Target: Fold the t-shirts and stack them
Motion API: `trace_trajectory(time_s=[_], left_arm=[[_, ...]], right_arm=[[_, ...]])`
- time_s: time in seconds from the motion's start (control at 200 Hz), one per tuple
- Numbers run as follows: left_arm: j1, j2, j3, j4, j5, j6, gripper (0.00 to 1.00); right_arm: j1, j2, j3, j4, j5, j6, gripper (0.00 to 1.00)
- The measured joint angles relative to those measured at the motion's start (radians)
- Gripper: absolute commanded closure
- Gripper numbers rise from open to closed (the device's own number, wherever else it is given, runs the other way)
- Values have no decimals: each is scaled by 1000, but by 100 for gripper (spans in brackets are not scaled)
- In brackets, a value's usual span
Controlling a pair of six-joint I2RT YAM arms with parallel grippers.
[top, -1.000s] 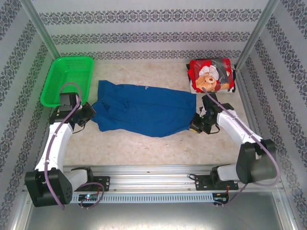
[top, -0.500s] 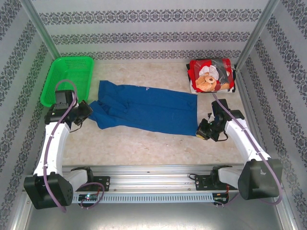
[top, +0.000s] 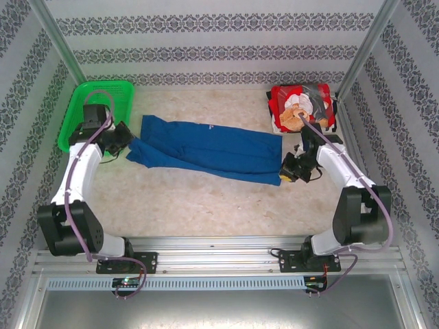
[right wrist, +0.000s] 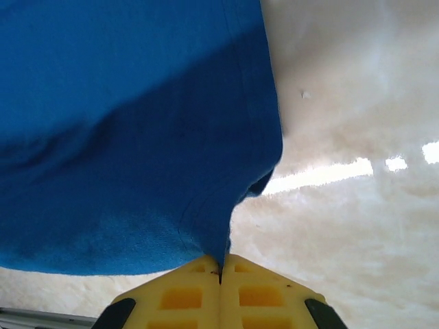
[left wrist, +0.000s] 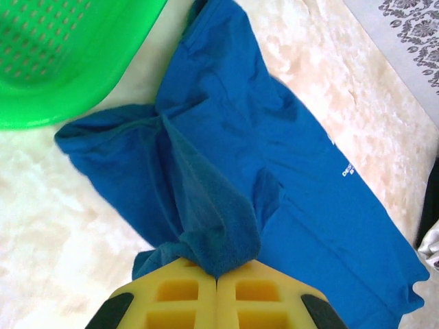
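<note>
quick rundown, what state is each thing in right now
blue t-shirt, stretched in a long band, pinched at both ends
red t-shirt, folded, lying at far right corner
green basket, upright, far left
left pincer, shut on blue t-shirt
right pincer, shut on blue t-shirt

The royal blue cloth t-shirt [top: 206, 147] is plain, apart from small white lettering [left wrist: 348, 169]. The red cloth t-shirt [top: 302, 106] bears a brown teddy-bear print with white and black patches. The perforated plastic basket [top: 113, 92] is bright green. The surface [top: 206, 199] is marbled cream. The walls [top: 206, 51] are pale with dark floral bands. The left arm's fingers [left wrist: 180, 295] and the right arm's fingers [right wrist: 182, 299] are yellow.
</note>
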Motion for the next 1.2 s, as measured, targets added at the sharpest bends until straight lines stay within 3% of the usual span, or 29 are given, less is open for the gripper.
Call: trace_trajectory(time_s=[0.565,1.199], left_arm=[[0,227,154,45,-7,37,100],[-3,424,287,75,6,59,100]], right_arm=[[-37,292,233,8,20,-88,100],[-41,475,424,7,61,-122,100]])
